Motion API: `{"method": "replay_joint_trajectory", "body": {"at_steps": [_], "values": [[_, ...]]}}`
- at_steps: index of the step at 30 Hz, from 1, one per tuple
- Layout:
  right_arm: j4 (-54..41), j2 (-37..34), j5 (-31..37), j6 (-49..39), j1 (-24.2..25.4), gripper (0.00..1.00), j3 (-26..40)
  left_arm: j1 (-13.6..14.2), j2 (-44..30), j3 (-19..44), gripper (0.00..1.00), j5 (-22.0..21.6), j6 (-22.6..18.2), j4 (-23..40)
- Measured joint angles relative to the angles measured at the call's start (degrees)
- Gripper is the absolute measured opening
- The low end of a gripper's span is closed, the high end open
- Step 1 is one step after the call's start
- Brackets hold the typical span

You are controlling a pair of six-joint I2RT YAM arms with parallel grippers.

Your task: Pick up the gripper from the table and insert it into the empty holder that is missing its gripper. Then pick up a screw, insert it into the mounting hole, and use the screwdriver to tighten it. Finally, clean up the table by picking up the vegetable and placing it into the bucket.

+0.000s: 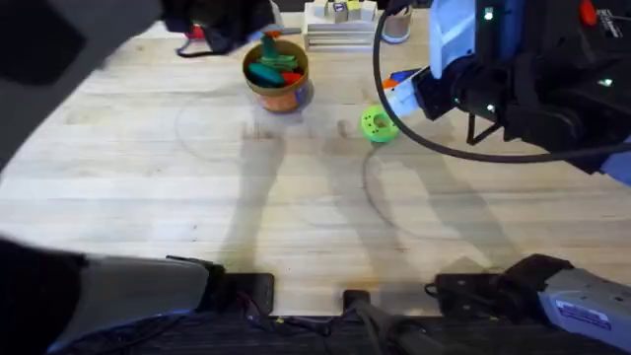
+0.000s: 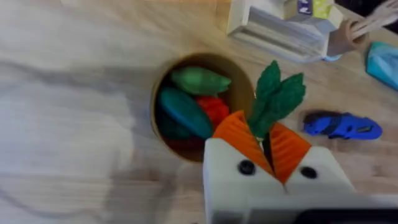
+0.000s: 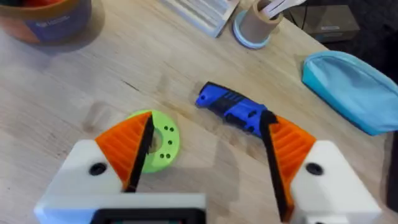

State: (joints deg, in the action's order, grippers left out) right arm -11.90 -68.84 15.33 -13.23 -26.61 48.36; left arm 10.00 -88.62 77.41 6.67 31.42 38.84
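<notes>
Up close, the left gripper point(image 2: 273, 155) has its orange pads point(image 2: 239, 140) pressed on the stem of a green leafy vegetable point(image 2: 277, 99), held just above the bucket's right rim. The bucket point(image 2: 163, 124) already holds green, teal and red pieces. In the overhead view that arm is a dark blur at the far left, and the bucket point(image 1: 278, 91) stands far of centre on the table point(image 1: 197, 197). The right gripper point(image 3: 205, 158) is spread wide, its pads point(image 3: 124, 140) apart over the wood with nothing between them. Under its left pad lies the green disc point(image 3: 163, 143), and just beyond the right pad the blue screwdriver point(image 3: 230, 107). Overhead, the disc point(image 1: 378, 124) sits right of the bucket, just left of the right arm, which hides most of the screwdriver. The right wrist view adds a light blue pouch point(image 3: 351, 90) and a tan cup point(image 3: 258, 25) farther off. The left wrist view shows the screwdriver point(image 2: 342, 126) right of the bucket and a white rack point(image 2: 283, 28) beyond.
</notes>
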Motion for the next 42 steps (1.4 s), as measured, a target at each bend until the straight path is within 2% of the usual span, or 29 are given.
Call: {"method": "replay_joint_trajectory", "body": {"at_steps": [5,10,11,12,15,17,18,21,25,28,33,38,42], "values": [[1.73,0.0,0.0,-0.02,0.0,0.993,0.0,2.52,-4.78,0.0,0.009,0.47,9.5,-0.32],[2.12,0.0,-0.01,-0.02,0.0,0.992,0.0,2.88,-6.25,-0.04,0.009,1.09,13.51,-1.93],[2.14,0.0,0.0,-0.02,0.0,0.992,0.0,2.74,-6.21,-0.04,0.052,1.09,13.91,-2.41],[2.14,0.0,0.0,-0.02,0.0,0.992,0.0,2.6,-6.19,-0.04,0.18,1.07,14.09,-2.8],[2.14,-0.02,0.0,0.0,0.0,0.992,0.0,2.25,-6.19,-0.04,0.674,1.1,14.77,-2.85],[2.06,0.0,-0.02,0.0,0.0,0.992,0.0,2.0,-6.19,-0.04,0.942,1.09,15.29,-2.9],[1.74,0.0,0.0,0.0,0.0,0.992,0.0,1.83,-6.19,-0.04,0.978,1.08,15.28,-2.92],[0.11,0.0,0.0,0.02,0.0,0.992,-0.02,1.27,-6.15,-0.04,0.992,1.23,13.55,-3.66],[-0.65,0.16,-0.02,2.39,-0.11,0.992,0.0,0.63,-4.63,0.13,0.993,1.93,7.44,-3.01],[-5.15,1.92,-0.37,5.39,-0.28,0.992,0.89,0.57,-1.02,1.37,0.995,2.38,0.32,-1.74],[-18.29,5.19,-2.99,8.19,-0.28,0.992,10.16,0.57,8.67,5.01,0.995,2.41,-16.35,1.32],[-30.45,6.43,-4.14,12.49,-0.28,0.992,20.66,0.57,18.46,6.12,0.994,2.26,-33.41,9.64],[-37.02,6.79,-4.49,15.97,-0.28,0.991,24.49,0.57,21.47,6.12,0.994,0.69,-41.4,16.28]]}}
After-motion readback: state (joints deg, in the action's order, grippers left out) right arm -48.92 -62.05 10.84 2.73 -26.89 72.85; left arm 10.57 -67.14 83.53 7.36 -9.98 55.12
